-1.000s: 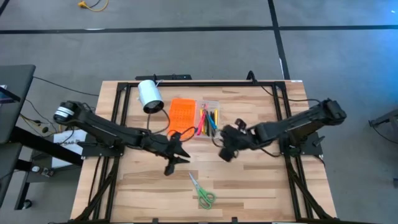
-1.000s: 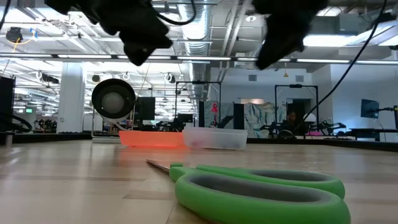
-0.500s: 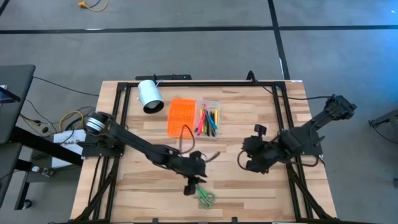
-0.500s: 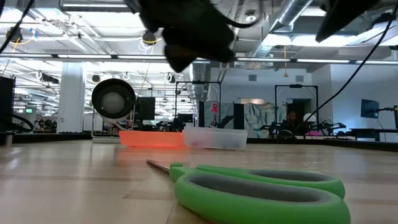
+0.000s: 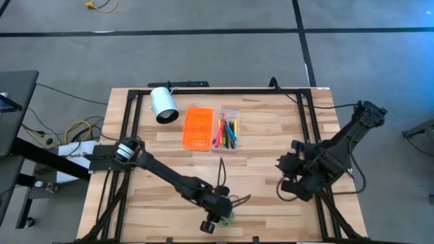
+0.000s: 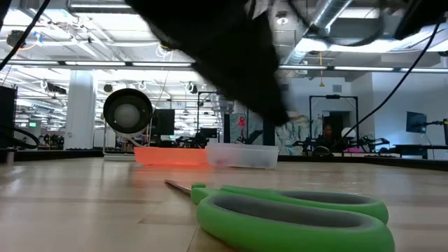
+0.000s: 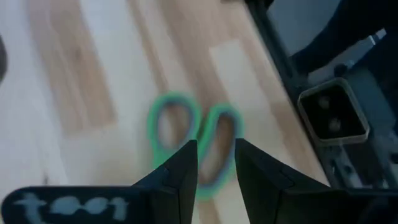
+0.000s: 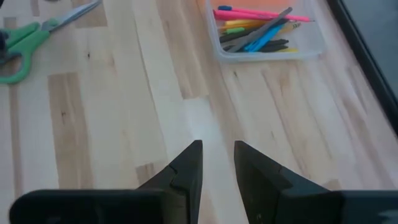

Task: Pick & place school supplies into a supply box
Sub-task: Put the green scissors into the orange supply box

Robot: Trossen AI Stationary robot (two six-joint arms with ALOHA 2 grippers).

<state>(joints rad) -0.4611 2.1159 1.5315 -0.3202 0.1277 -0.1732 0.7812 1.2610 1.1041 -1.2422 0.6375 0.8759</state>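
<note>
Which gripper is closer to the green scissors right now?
Left. The left gripper hangs right over the green scissors, its open fingers above the handles. The right gripper is well off to the table's right side, away from them.

We see two arms built of dark, near-black links. The left arm (image 5: 163,175) carries a pale silvery ring at the joint just beside the table's (image 5: 271,203) left edge. Thin dark cables loop off both arms above the table; the right arm (image 5: 339,146) trails one. Blurred white lettering marks the left wrist housing (image 7: 68,204).
</note>
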